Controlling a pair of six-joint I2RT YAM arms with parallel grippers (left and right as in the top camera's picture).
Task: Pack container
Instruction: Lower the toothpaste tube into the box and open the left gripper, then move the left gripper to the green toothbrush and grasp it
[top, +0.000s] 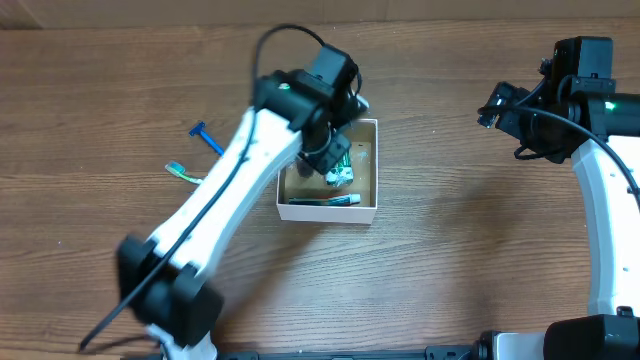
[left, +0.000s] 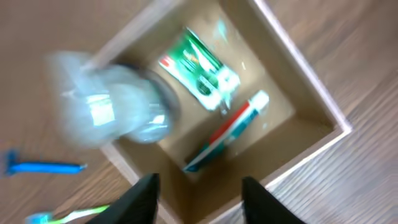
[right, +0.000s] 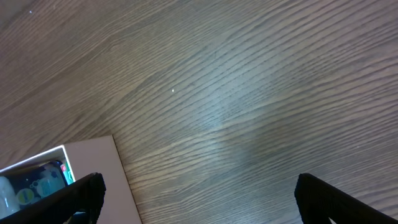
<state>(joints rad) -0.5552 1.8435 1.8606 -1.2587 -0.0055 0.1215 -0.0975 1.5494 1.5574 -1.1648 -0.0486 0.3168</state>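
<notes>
The container is a shallow white-walled box with a brown floor, seen in the middle of the overhead view. Inside it lie a green packet and a red, white and blue toothpaste tube. A clear bottle, blurred, stands inside the box at its left side, free of my fingers. My left gripper hovers above the box, open, with nothing between its black fingers. My right gripper is wide open and empty over bare table, right of the box's white wall.
A blue razor and a green toothbrush lie on the wooden table left of the box, and both also show in the left wrist view, the razor above the toothbrush. My right arm stands at the far right.
</notes>
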